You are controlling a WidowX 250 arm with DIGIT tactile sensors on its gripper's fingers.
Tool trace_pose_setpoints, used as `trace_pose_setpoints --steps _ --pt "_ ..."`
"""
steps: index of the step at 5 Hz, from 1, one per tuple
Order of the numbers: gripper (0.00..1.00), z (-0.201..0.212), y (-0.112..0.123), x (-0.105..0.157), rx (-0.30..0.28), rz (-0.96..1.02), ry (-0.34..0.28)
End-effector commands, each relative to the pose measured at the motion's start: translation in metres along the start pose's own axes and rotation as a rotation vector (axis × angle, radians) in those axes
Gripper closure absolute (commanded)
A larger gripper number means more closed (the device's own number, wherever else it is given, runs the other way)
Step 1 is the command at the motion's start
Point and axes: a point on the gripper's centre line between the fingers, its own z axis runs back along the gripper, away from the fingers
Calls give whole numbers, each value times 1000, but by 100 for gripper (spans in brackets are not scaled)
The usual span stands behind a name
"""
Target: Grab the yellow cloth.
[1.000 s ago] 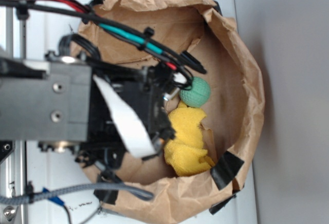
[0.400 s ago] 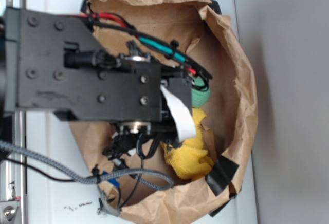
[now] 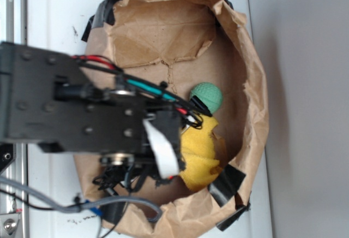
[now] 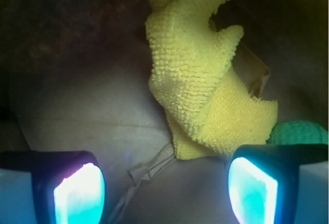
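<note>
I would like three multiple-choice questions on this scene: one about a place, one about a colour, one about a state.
1. Where does the yellow cloth lie?
A. inside the brown paper bag
B. on the white surface outside it
C. on top of the arm

2. What colour is the ball beside the cloth?
A. red
B. green
C. blue

3. How is the gripper?
A. shut on the cloth
B. shut on the ball
C. open

Key: 1 A, bag walls surround it; 2 B, exterior view shows it green; 3 C, wrist view shows both fingers apart, nothing between.
</note>
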Motion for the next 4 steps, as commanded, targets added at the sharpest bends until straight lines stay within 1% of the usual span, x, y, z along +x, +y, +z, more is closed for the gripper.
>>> trace_pose_setpoints --steps 1,2,3,4 --pt "0 3 -20 3 16 34 -45" --pt "0 20 -19 -5 -16 113 -44" --pt "0 44 -23 -9 -70 167 -64" --pt "0 86 48 -4 -97 243 -76"
